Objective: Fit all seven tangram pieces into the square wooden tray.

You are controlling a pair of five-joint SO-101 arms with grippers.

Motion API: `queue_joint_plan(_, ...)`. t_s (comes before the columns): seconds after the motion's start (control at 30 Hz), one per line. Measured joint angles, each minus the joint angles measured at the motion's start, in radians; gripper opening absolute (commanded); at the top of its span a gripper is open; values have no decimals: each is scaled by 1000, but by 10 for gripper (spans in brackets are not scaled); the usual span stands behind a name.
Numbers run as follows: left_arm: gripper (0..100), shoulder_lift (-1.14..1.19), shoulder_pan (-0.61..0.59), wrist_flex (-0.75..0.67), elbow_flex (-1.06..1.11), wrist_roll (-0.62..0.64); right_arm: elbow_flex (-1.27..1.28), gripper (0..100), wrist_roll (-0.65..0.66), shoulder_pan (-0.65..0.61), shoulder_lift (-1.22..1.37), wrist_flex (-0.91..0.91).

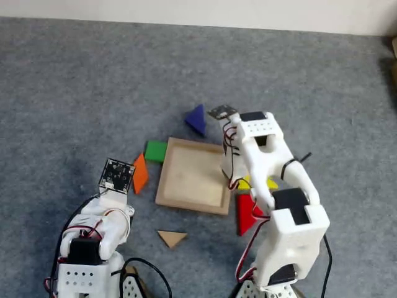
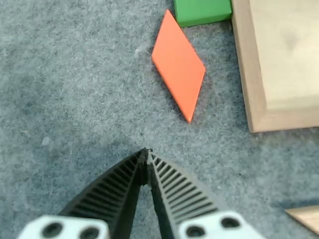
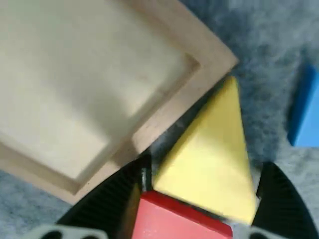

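The square wooden tray (image 1: 166, 186) lies mid-table with nothing inside it. My right gripper (image 3: 204, 168) is at the tray's right side, shut on the yellow triangle (image 3: 209, 149), with a finger against each side. The red triangle (image 3: 179, 223) touches the yellow one; in the high view it (image 1: 245, 214) sits by the tray's near right corner. A light blue piece (image 3: 304, 107) lies farther off. My left gripper (image 2: 145, 155) is shut and holds nothing, a short way from the orange parallelogram (image 2: 178, 64). The green square (image 2: 202, 11) lies beyond it, by the tray (image 2: 259, 74).
A dark blue triangle (image 1: 196, 118) lies past the tray's far edge. A plain wooden triangle (image 1: 172, 238) rests in front of the tray, between the two arms. The right arm (image 1: 267, 161) leans over the tray's right rim. Grey carpet covers the table.
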Motion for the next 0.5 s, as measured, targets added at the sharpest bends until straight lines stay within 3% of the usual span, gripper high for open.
queue_joint_plan(0.33, 6, 0, 0, 0, 0, 0, 23, 327, 0, 2, 5, -29)
queue_joint_plan(0.5, 6, 0, 0, 0, 0, 0, 64, 239, -2, 8, -12, -80)
